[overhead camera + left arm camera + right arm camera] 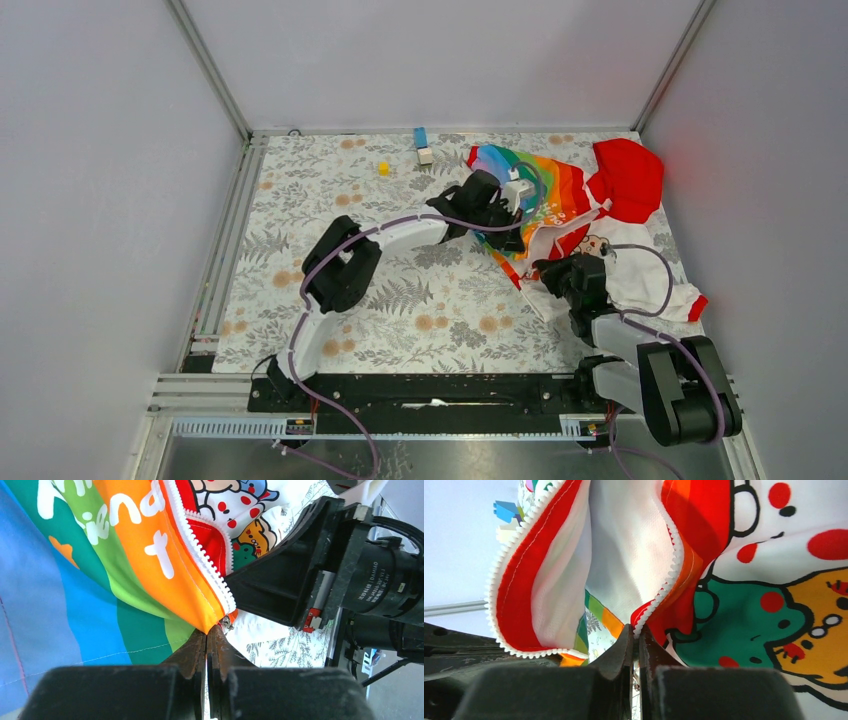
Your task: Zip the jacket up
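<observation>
The jacket lies open at the table's far right, rainbow panel on the left, red hood at the back, white cartoon-printed body on the right. My left gripper is shut on the bottom corner of the rainbow panel, right by the end of its white zipper teeth. A small metal piece shows beside that corner. My right gripper is shut on the lower end of the other zipper edge, next to the cartoon print. The two grippers are close together.
A blue and white block and a small yellow block lie near the back edge of the floral tablecloth. The right arm's body fills the right of the left wrist view.
</observation>
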Controlling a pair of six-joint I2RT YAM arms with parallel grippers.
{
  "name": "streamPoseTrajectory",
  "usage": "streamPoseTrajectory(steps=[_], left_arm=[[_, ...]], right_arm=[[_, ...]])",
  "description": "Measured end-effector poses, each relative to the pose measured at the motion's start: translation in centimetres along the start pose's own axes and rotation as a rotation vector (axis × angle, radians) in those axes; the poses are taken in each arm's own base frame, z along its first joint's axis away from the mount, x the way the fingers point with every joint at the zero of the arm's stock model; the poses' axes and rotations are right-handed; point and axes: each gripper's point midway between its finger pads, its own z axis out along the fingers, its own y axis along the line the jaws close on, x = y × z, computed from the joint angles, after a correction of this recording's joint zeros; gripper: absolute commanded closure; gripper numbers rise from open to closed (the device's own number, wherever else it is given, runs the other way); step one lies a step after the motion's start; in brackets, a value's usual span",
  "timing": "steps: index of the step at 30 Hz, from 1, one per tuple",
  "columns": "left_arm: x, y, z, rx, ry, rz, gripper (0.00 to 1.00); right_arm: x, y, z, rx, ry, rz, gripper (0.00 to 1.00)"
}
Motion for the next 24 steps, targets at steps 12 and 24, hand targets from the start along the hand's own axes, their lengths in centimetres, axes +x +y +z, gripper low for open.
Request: streamPoseTrajectory(steps=[12,24], left_arm=[[1.7,0.5,0.8,-0.008,-0.018,-0.085,1.00],[1.5,-0.5,1.2,0.009,-0.026,-0.091,1.00]], right_arm=[[-0.8,0.3,-0.1,-0.044,-0.064,0.037,1.00],[-0.9,0.5,-0.1,-0.062,-0.074,0.037,1.00]])
